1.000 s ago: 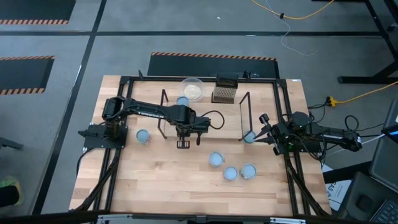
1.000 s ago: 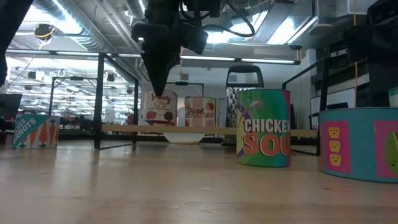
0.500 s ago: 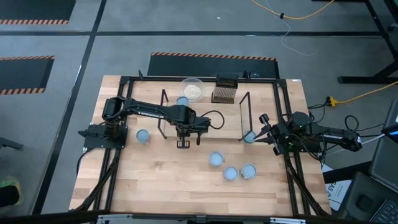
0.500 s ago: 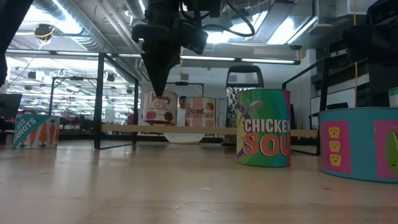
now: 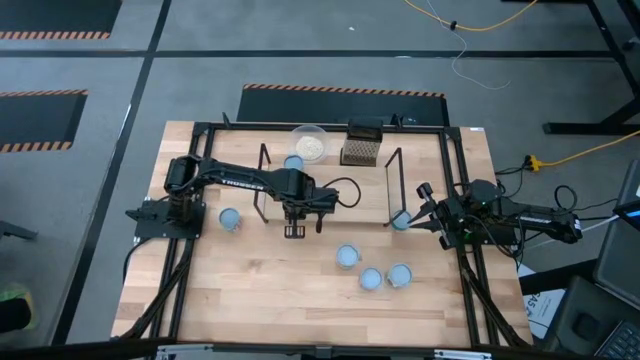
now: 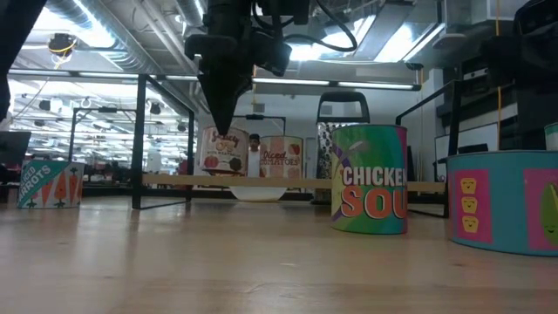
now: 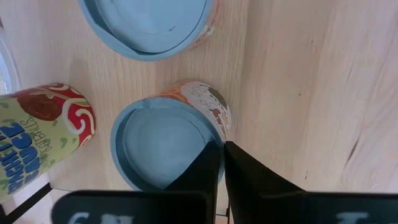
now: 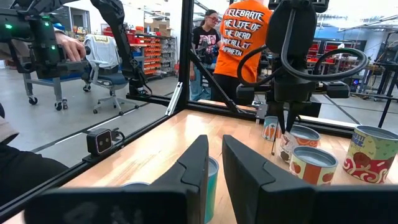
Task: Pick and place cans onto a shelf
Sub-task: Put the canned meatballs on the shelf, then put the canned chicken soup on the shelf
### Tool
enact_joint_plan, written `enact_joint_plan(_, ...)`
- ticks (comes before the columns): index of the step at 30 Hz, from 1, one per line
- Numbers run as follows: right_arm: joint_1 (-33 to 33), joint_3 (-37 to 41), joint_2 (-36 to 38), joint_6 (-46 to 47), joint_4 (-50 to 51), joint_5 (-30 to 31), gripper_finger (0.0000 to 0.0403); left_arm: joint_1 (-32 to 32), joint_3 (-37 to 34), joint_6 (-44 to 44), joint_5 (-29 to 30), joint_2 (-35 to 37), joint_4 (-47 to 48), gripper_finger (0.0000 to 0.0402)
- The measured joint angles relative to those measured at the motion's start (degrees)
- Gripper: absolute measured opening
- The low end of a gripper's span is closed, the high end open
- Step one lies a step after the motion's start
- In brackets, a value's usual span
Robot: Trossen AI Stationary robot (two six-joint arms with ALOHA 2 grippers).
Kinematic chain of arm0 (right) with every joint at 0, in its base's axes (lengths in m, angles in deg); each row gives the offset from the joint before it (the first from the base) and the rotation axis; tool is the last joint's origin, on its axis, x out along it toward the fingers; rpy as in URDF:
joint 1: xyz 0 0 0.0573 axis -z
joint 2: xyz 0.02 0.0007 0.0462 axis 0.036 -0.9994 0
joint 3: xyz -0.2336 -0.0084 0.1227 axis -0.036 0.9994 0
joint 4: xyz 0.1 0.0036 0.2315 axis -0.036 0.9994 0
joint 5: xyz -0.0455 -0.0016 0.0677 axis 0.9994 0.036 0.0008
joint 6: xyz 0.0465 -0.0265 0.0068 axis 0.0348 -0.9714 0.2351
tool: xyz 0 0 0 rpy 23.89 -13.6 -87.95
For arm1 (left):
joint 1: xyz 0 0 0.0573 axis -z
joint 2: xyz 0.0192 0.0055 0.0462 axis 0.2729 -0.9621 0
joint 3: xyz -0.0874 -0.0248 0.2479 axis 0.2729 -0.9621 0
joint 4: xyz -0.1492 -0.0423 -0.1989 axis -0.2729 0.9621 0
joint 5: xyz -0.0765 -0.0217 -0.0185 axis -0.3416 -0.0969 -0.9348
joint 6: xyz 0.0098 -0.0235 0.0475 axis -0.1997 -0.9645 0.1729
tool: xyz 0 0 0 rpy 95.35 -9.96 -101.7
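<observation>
My left gripper (image 5: 293, 231) (image 6: 222, 127) is shut and empty and points down, just near of the shelf (image 6: 288, 182). In its wrist view the fingertips (image 7: 221, 147) hover over the rim of a blue-topped can (image 7: 163, 147); a second can (image 7: 147, 25) and a green-and-red can (image 7: 38, 138) stand beside it. One can (image 5: 293, 162) stands at the shelf's far left. Loose cans stand on the table (image 5: 229, 218) (image 5: 347, 257) (image 5: 371, 279) (image 5: 399, 275). My right gripper (image 5: 418, 210) (image 8: 214, 152) waits at the table's right, slightly open, beside another can (image 5: 400, 220).
A clear bowl (image 5: 309, 143) and a dark mesh box (image 5: 362, 142) stand behind the shelf at the far edge. Black frame rails (image 5: 455, 180) run along the table's sides. People show in the room beyond (image 8: 239, 37). Bare wood lies near the front edge (image 5: 270, 300).
</observation>
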Motion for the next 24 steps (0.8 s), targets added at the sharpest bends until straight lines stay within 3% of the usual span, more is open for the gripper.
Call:
enact_joint_plan(5, 0.0, 0.0, 0.0, 0.0, 0.0, 0.0, 0.0053, 0.0, 0.0, -0.1, 1.1, 0.0, 0.0, 0.0023)
enact_joint_plan(15, 0.0, 0.0, 0.0, 0.0, 0.0, 0.0, 0.0053, 0.0, 0.0, -0.2, 3.0, 0.0, 0.0, 0.0086)
enact_joint_plan(24, 0.0, 0.0, 0.0, 0.0, 0.0, 0.0, 0.0053, 1.2, 0.0, -0.3, 2.9, 0.3, 0.0, 0.0087)
